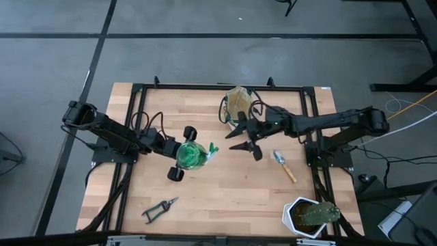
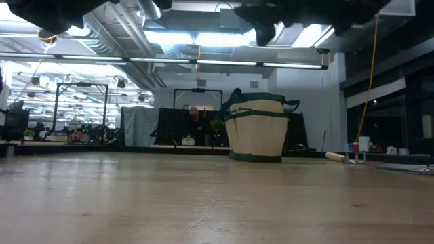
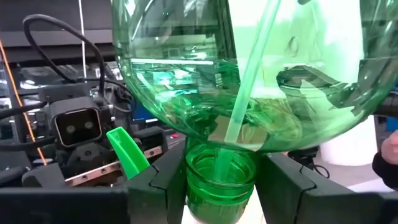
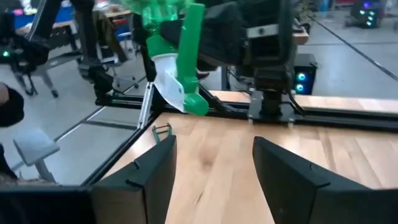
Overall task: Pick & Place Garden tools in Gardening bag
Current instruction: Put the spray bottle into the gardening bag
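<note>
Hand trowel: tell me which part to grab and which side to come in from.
Grab the wooden handle, coming straight down from above, fingers closing across its width. The hand trowel lies flat on the table, so only the top is open, and the handle is straight and narrow, unlike the wider blade. The open right hand is nearest.

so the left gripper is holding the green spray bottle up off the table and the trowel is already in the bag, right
Not quite. The left gripper does hold the spray bottle up, but the high view shows the trowel lying on the table, outside the bag.
</note>
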Motion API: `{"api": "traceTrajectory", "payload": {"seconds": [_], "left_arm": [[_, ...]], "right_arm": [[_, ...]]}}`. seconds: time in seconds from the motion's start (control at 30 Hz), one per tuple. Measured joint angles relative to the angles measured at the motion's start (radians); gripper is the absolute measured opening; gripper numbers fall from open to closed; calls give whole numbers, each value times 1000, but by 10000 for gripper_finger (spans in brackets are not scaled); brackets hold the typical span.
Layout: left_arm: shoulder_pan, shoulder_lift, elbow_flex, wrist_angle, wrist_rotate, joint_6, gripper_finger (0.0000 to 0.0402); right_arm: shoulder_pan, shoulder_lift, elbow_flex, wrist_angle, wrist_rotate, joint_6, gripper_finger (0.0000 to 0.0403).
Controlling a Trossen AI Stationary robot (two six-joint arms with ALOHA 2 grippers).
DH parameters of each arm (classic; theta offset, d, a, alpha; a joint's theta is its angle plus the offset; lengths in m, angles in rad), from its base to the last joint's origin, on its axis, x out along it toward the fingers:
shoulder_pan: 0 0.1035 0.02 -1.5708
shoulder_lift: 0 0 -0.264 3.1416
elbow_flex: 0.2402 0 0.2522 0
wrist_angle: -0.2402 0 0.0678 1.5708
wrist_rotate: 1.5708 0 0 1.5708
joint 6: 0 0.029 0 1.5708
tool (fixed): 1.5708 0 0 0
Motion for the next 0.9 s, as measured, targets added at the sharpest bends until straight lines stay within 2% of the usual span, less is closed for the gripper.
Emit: {"api": "traceTrajectory", "payload": {"seconds": [0.23, 0.53, 0.9], "left_arm": [[-1, 0, 0, 10, 51, 16, 147], [0, 0, 0, 19, 51, 62, 147], [0, 0, 0, 13, 33, 59, 148]], "right_arm": [[25, 107, 74, 60, -3, -37, 215], [72, 189, 110, 124, -15, -103, 215], [118, 266, 132, 293, -13, -106, 215]]}}
